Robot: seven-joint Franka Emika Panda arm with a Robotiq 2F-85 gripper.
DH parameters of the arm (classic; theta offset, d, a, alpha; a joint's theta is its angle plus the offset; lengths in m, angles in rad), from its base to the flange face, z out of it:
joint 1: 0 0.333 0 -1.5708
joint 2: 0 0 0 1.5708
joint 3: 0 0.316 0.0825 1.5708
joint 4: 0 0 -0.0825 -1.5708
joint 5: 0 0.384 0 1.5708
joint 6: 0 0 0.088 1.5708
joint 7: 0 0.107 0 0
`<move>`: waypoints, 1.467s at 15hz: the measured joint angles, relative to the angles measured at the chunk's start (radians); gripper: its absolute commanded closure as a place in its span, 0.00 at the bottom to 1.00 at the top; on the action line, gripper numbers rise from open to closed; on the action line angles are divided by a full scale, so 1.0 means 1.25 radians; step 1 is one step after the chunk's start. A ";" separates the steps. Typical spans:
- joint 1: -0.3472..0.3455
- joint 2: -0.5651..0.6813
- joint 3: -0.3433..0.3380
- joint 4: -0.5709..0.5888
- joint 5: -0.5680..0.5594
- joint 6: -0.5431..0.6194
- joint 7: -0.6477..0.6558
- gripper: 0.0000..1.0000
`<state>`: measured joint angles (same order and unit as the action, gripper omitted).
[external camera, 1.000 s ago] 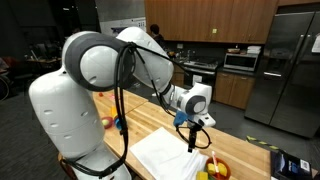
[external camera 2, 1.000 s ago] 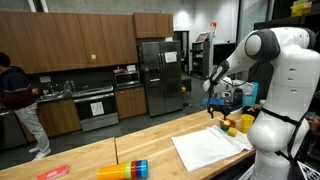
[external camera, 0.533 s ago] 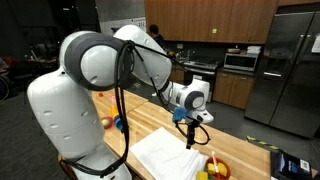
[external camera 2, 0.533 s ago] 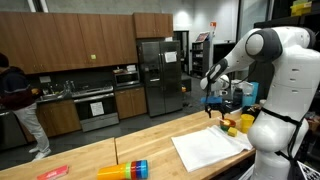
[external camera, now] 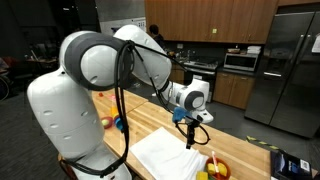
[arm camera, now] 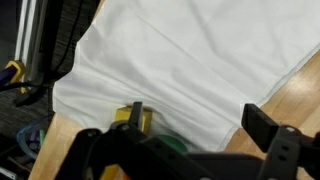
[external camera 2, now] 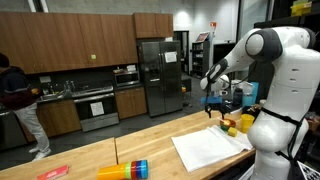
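Observation:
A white cloth (arm camera: 190, 55) lies spread on the wooden table (external camera 2: 110, 145) and fills most of the wrist view. In both exterior views it lies near my base. My gripper (arm camera: 198, 120) hangs a little above one edge of the cloth, open, with nothing between its fingers (arm camera: 262, 124). In both exterior views the gripper (external camera: 192, 138) (external camera 2: 218, 111) points down over the cloth. A yellow object (arm camera: 130, 117) and a green one (arm camera: 172, 144) sit just beside the cloth's edge, partly hidden by the gripper body.
A bowl of small yellow and red items (external camera: 216, 168) stands by the cloth, seen also as yellow items (external camera 2: 235, 125). Stacked coloured cups (external camera 2: 125, 170) and a red object (external camera 2: 52, 172) lie farther along the table. A person (external camera 2: 20, 100) stands in the kitchen behind.

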<state>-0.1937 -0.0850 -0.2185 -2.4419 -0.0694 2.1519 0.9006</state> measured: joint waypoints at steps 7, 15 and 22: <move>-0.015 0.002 0.000 -0.004 -0.039 -0.050 -0.150 0.00; -0.021 0.004 0.004 -0.003 -0.082 -0.167 -0.402 0.00; -0.017 0.026 0.015 0.016 -0.082 -0.219 -0.470 0.00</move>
<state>-0.2150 -0.0530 -0.2003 -2.4219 -0.1720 1.8787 0.3135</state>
